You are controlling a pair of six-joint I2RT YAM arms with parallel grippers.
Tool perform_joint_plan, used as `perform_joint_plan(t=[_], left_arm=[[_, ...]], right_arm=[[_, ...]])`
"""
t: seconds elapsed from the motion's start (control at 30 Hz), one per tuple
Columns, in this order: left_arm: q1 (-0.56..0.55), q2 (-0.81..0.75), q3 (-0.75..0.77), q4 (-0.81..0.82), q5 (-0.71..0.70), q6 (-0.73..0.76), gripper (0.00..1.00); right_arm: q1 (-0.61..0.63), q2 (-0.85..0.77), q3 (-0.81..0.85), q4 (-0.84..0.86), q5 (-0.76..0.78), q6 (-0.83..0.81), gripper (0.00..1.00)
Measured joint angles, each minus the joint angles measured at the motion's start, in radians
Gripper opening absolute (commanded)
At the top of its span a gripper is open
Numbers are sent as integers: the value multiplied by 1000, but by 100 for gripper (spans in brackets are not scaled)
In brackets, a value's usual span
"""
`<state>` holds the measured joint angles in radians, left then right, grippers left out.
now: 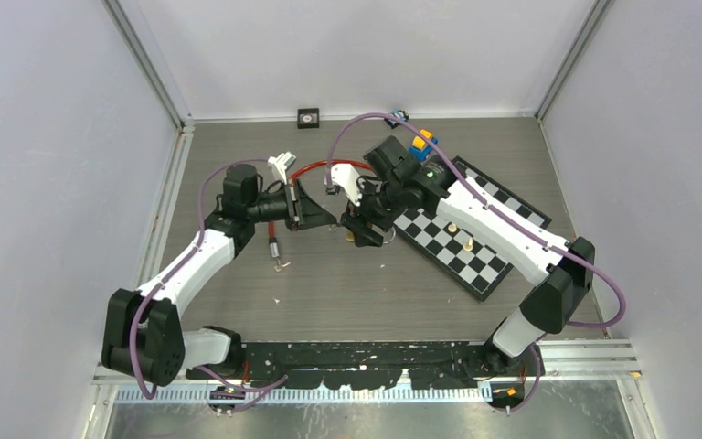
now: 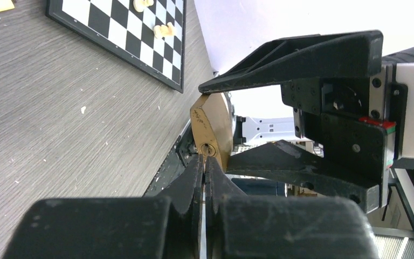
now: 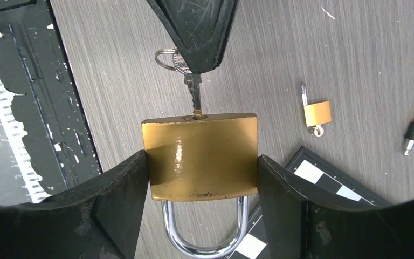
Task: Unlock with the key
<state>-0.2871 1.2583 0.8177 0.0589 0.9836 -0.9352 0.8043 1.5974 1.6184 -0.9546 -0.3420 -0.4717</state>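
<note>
Right wrist: key [image 3: 193,93] meets padlock [image 3: 200,156].
Spread wide, the right jaws clamp the padlock's brass sides; the left jaws, closed tight, pinch the key, tip in the keyhole [image 3: 197,115].

**Enclosure, three-sided.**
- Far wall [image 1: 356,46]: was a plain pale panel, unmarked.
- Left wall [image 1: 46,137] and right wall [image 1: 658,137]: had the same pale lavender-grey finish.
- Aluminium posts: one stood at the far left corner [image 1: 146,64], one at the far right corner [image 1: 572,55].
- Table top [image 1: 347,283]: was grey wood-grain, scuffed, with scattered white flecks.
- Black mounting strip [image 1: 375,352]: ran along the near edge, its paint chipped.
- Nearer still lay a white toothed strip [image 1: 329,391] and a dull metal sheet [image 1: 375,421].
- Lighting: was even and diffuse; shadows were soft.
</note>
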Motion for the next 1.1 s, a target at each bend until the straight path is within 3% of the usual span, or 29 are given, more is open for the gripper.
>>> perform_joint_plan(t=[0.33,0.63,0.93,1.1], left_arm=[[2,-10,-95,233,5,-87,0],[26,-19,-102,310,31,-167,0],[45,-21,-100,266,58,-171,0],[93,-30,-76,156,50,-80,0]], right_arm=[[-51,0,-11,25,-77,48,1],[-76,-42,-129,145,-114,59,1],[-87,-47,-163,188,-114,62,1],[-102,-65,-176,206,-134,72,1]])
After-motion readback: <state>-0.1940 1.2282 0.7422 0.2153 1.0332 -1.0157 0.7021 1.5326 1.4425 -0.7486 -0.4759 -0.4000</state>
